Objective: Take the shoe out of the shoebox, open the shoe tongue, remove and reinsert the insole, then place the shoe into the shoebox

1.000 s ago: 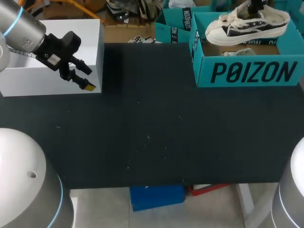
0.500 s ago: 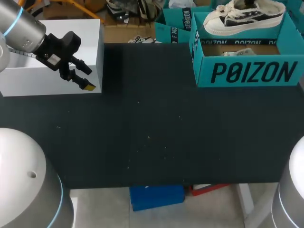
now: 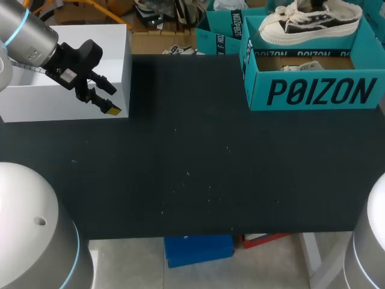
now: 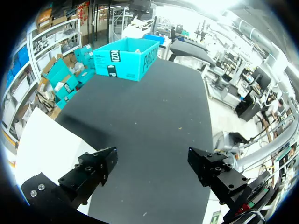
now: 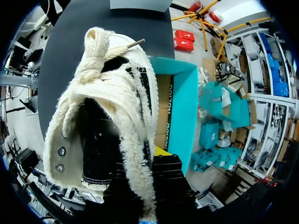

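Observation:
A cream and black canvas shoe (image 3: pixel 310 21) hangs above the back of the teal shoebox (image 3: pixel 313 90) at the table's far right. In the right wrist view the shoe (image 5: pixel 107 107) fills the picture, frayed laces knotted on top, and my right gripper (image 5: pixel 152 161) is shut on its collar near the heel. The shoebox (image 5: pixel 180 112) lies below it. My left gripper (image 3: pixel 107 98) hovers open over the front corner of a white box at the far left. In its own view the fingers (image 4: pixel 91 170) stand wide apart with nothing between them, and the shoebox (image 4: pixel 125 58) is far ahead.
The white box (image 3: pixel 36 102) stands on the table's left back corner. A second teal box (image 3: pixel 219 33) sits behind the shoebox. Something pale (image 3: pixel 301 66) lies inside the shoebox. The black table top (image 3: pixel 192 162) stretches between the two arms.
The shoe in my right gripper dipped slightly, drew back from the box front and levelled out during the first half second, and is still moving. The left arm has not moved.

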You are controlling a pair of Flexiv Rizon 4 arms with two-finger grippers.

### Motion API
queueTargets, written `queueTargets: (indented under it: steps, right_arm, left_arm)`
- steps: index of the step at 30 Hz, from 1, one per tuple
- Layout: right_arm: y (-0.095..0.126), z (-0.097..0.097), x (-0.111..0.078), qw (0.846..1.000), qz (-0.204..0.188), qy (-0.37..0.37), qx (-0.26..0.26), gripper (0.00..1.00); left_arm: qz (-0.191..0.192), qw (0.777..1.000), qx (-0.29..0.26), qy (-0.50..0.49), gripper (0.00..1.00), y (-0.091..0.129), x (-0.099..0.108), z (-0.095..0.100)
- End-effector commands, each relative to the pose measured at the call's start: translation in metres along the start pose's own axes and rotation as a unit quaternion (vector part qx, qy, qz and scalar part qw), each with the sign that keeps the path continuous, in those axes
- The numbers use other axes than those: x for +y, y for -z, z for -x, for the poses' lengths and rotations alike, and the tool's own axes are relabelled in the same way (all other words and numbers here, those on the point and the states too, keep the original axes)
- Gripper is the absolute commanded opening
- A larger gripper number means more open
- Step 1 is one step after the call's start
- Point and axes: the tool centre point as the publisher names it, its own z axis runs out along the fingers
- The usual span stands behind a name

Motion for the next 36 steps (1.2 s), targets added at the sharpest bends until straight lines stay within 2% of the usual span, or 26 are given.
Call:
queueTargets:
  steps: [1, 9, 21, 36]
  right_arm:
    - [-0.015, 0.013, -0.015, 1.0, 0.01, 0.011, -0.004, 0.0]
    - [-0.039, 0.029, -0.029, 1.0, 0.017, 0.017, -0.003, 0.0]
    - [-0.081, 0.054, -0.023, 0.999, 0.036, 0.035, 0.013, 0.0]
    - [-0.127, 0.064, -0.013, 0.998, 0.044, 0.011, 0.046, 0.0]
  left_arm:
    - [0.001, 1.0, -0.002, 0.0, 1.0, 0.0, 0.0, -0.002]
    - [0.001, 1.0, -0.002, 0.0, 1.0, 0.0, 0.0, -0.002]
    - [0.001, 1.0, -0.002, 0.0, 1.0, 0.0, 0.0, -0.002]
    - [0.001, 1.0, -0.002, 0.0, 1.0, 0.0, 0.0, -0.002]
